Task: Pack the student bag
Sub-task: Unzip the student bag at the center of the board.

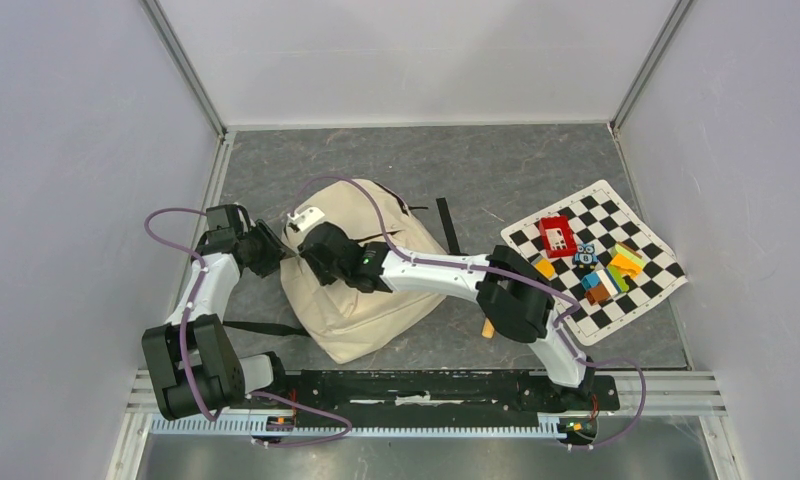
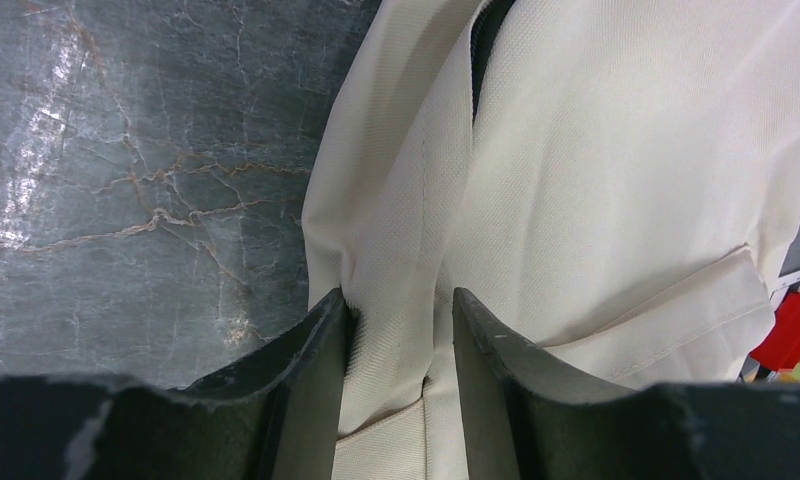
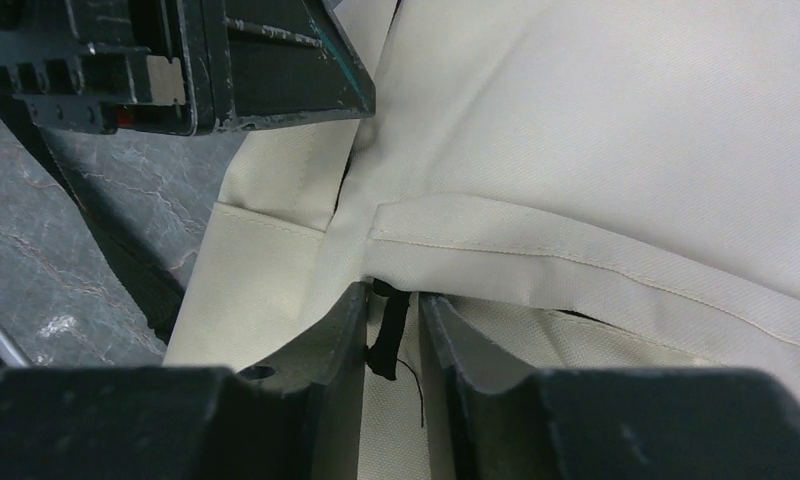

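The cream student bag [image 1: 376,305] lies on the dark grey table, left of centre. My left gripper [image 1: 279,250] is at the bag's left edge. In the left wrist view it [image 2: 401,300] is part open around a raised fold of the cream fabric [image 2: 396,330]. My right gripper [image 1: 312,256] reaches across the bag to meet it from the right. In the right wrist view its jaws [image 3: 394,295] stand narrowly open around a short black zipper pull [image 3: 386,340]. The pull touches the left finger and stands apart from the right one. The bag's inside is hidden.
A black-and-white checkered mat [image 1: 626,305] lies at the right with a red box [image 1: 556,236] and several coloured blocks [image 1: 616,272]. Black straps [image 1: 446,225] trail off the bag. A small wooden piece [image 1: 488,328] lies under the right arm. Walls close in on three sides.
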{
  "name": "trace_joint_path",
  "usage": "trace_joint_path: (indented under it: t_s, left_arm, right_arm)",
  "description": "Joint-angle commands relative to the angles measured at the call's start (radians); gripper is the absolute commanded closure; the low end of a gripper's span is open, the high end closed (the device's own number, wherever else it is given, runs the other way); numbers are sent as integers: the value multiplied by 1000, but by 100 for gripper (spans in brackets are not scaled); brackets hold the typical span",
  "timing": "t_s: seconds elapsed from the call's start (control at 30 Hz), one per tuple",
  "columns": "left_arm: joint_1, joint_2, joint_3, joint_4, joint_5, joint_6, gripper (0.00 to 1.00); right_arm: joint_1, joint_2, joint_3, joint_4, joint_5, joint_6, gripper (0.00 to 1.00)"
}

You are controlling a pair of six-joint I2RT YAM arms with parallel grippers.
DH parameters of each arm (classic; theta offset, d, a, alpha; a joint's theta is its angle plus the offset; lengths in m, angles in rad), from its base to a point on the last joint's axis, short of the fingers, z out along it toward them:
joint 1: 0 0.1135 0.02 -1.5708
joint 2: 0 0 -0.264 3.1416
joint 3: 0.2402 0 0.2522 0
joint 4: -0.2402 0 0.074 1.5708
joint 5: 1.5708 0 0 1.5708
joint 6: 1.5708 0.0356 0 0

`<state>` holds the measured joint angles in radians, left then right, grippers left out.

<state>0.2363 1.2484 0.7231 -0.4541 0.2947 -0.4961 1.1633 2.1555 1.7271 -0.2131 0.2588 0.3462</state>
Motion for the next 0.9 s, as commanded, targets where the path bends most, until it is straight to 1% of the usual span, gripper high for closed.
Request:
trace_joint_path:
  t_s: [0.0,0.1,0.17,0.23,0.37,0.43,0.47,0.5,0.6,0.77,0.87]
  left_arm:
    - [2,-12,25,12,43,17,52]
    - [2,-11,24,12,43,16,52]
    - [4,-12,26,11,41,18,53]
    - [3,-13,28,8,30,21,56]
    - [4,-16,28,8,20,21,83]
    - [5,-12,28,6,20,21,93]
    - [4,-10,29,5,20,22,97]
    - [5,-9,29,5,20,23,98]
    - [4,-8,29,5,20,22,98]
    - [5,-11,29,5,16,23,98]
    - [5,-13,33,0,5,26,98]
  right_arm:
    - [-26,-59,-30,52,-10,28,74]
    - [-30,-87,-68,74,-21,34,85]
    - [-36,-113,-95,93,-33,40,88]
    - [-40,-143,-125,108,-50,45,88]
    - [-51,-217,-199,135,-83,46,88]
    - [-61,-256,-241,153,-101,47,88]
    - [-65,-273,-258,162,-113,48,88]
    - [-70,-286,-277,166,-119,49,90]
    - [-84,-300,-301,173,-121,38,100]
    - [-99,-281,-305,166,-135,25,100]
    - [-99,-284,-321,164,-73,1,100]
